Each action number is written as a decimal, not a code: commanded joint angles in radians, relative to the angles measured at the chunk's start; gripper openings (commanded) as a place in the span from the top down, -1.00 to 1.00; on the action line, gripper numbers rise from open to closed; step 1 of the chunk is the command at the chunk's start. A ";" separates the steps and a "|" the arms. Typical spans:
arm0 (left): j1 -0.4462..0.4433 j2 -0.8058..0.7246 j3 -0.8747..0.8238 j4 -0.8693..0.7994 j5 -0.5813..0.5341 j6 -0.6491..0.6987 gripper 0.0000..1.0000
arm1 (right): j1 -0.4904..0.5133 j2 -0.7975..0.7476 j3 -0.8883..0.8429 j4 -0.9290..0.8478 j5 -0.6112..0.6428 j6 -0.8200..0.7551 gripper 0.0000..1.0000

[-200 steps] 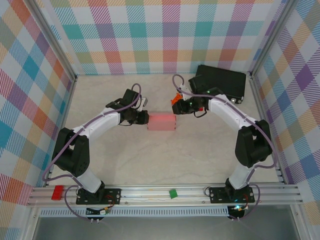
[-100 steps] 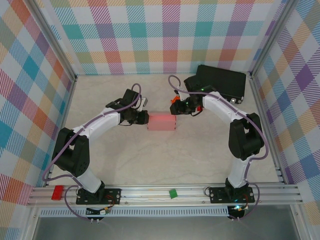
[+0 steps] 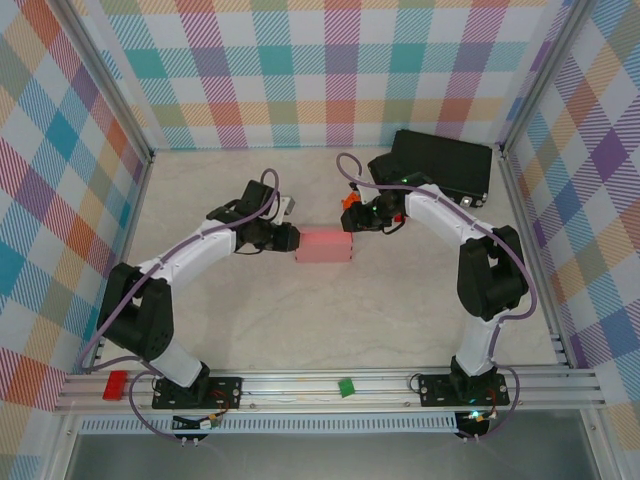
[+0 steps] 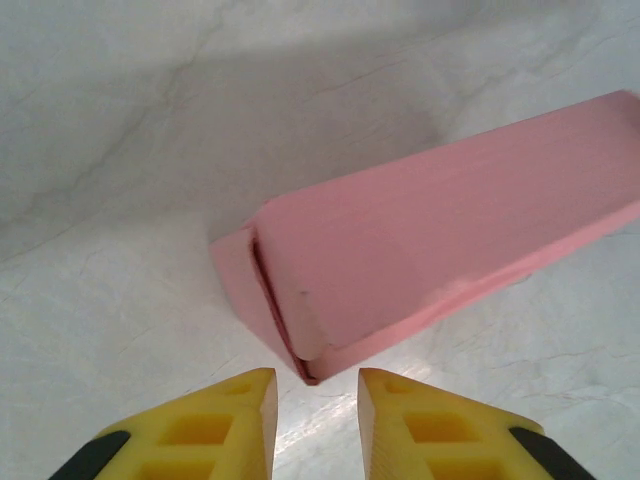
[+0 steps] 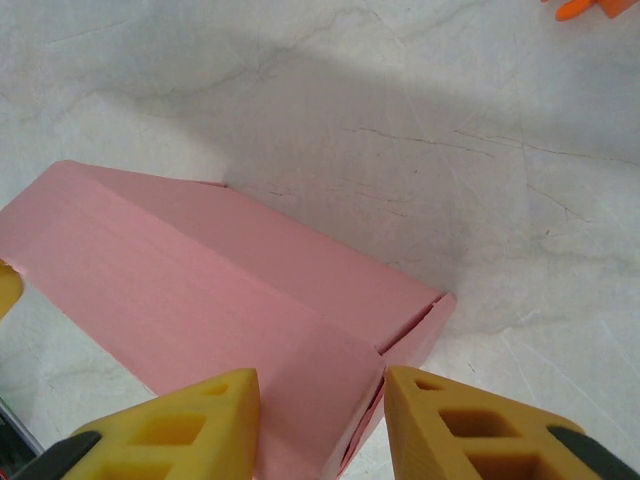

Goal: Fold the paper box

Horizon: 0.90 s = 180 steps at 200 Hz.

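**Inspector:** Position of the paper box (image 3: 323, 244)?

**Assessor:** It lay flat on the tabletop (image 3: 380, 310), formed into a long closed shape, between the two sets of jaws. One end sat just ahead of the left jaws. The other lay beneath the right jaws.

**Inspector:** And the jaws?

**Assessor:** The left jaws stood partly open and held nothing, tips just short of the end flap (image 4: 238, 285). The right jaws were likewise partly open and gripped nothing. Whether they touched the card could not be told.

**Inspector:** Step in hand?

**Assessor:** In my judgement, closing the ends. That flap and the opposite flap (image 5: 415, 330) each showed a dark seam, not flush. The next move called for pressing both home together, lest the light box slide.
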<state>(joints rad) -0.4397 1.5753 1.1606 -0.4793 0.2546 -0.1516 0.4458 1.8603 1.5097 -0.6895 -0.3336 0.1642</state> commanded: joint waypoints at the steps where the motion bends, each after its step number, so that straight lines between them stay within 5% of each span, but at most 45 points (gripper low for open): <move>1: 0.007 -0.047 -0.018 0.045 0.045 0.010 0.42 | 0.007 0.020 -0.012 -0.025 0.012 -0.018 0.23; 53: 0.010 -0.063 -0.025 0.092 0.020 -0.033 0.42 | 0.008 0.009 -0.033 -0.008 0.028 -0.016 0.24; 114: 0.013 -0.046 -0.021 0.167 -0.058 -0.165 0.11 | 0.008 0.002 -0.048 0.009 0.027 -0.013 0.24; 180: 0.015 0.040 0.032 0.072 -0.102 -0.212 0.02 | 0.009 -0.002 -0.055 0.013 0.023 -0.013 0.24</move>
<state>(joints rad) -0.4358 1.5875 1.1648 -0.3553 0.1699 -0.3344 0.4465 1.8599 1.4857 -0.6510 -0.3340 0.1646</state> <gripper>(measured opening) 0.491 0.382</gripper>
